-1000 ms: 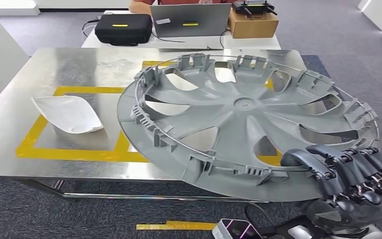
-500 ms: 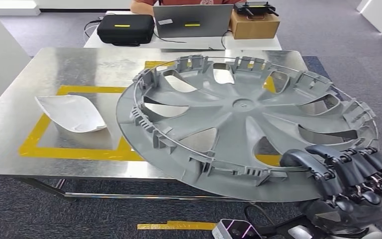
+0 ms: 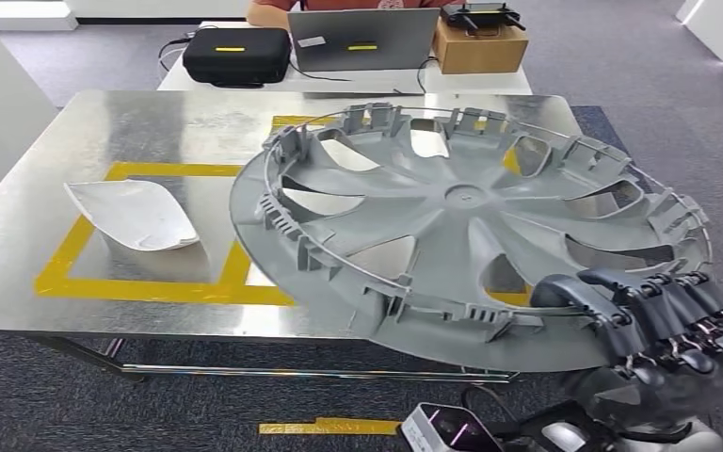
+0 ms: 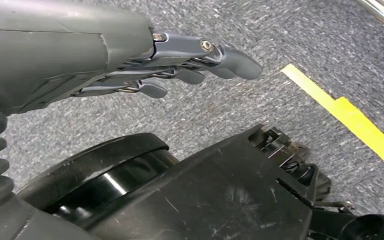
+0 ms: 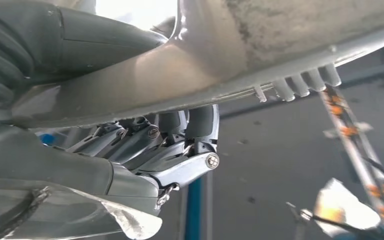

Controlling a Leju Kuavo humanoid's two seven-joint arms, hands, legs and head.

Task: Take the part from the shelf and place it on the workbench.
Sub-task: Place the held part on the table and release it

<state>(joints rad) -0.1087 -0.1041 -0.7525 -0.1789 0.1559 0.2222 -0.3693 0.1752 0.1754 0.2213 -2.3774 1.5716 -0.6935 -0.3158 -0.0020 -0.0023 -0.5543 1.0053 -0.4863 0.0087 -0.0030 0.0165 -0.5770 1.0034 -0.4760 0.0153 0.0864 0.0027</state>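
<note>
Bright, even light is falling from overhead across my head view, and the steel workbench is throwing back soft white glare toward eleven o'clock. The wheel cover is casting only a faint shadow beneath its rim at six o'clock. From my right wrist, a blown-out white patch is burning at twelve o'clock, and everything toward four o'clock is lying smeared and out of focus. My left wrist picture is staying sharp, the carpet evenly lit.

- Workbench: bare metal top, marked with a yellow tape rectangle.
- White curved part lies inside the rectangle, toward the bench's left edge.
</note>
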